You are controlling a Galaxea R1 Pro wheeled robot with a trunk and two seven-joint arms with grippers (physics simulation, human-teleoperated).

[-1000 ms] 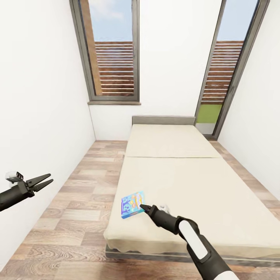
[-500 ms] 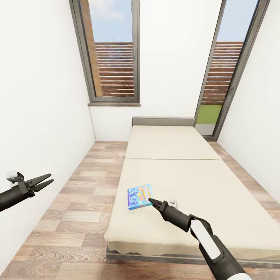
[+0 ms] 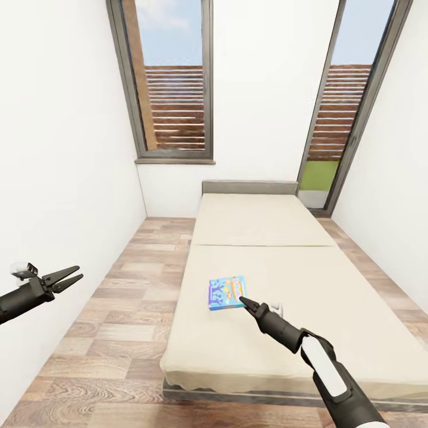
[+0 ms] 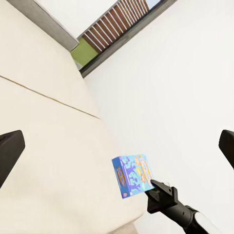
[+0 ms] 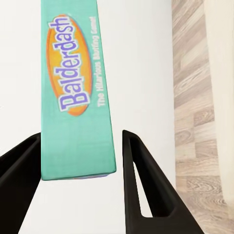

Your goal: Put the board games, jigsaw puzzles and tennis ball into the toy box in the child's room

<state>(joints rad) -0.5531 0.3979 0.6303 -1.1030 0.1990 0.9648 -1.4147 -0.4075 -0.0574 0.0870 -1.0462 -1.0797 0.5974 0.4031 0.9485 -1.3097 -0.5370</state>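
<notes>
The small blue board game (image 3: 226, 292) hangs just over the beige bed (image 3: 309, 267), near its left edge. My right gripper (image 3: 243, 302) is shut on the box's near right corner. In the right wrist view, the box's teal side (image 5: 78, 97), lettered "Balderdash", sits between the two black fingers (image 5: 141, 180). The left wrist view shows the same box (image 4: 132, 174) held at the tip of the right arm. My left gripper (image 3: 66, 278) hovers open and empty over the floor at far left. The table and toy box are out of view.
The bed runs away from me to a grey headboard (image 3: 249, 186) under two tall grey-framed windows (image 3: 172, 83). A strip of wood-plank floor (image 3: 113, 309) lies between the bed and the white left wall. The right wall is close to the bed's far side.
My right gripper has carried the blue board game to the right and farther in over the bed. The left arm has stayed put.
</notes>
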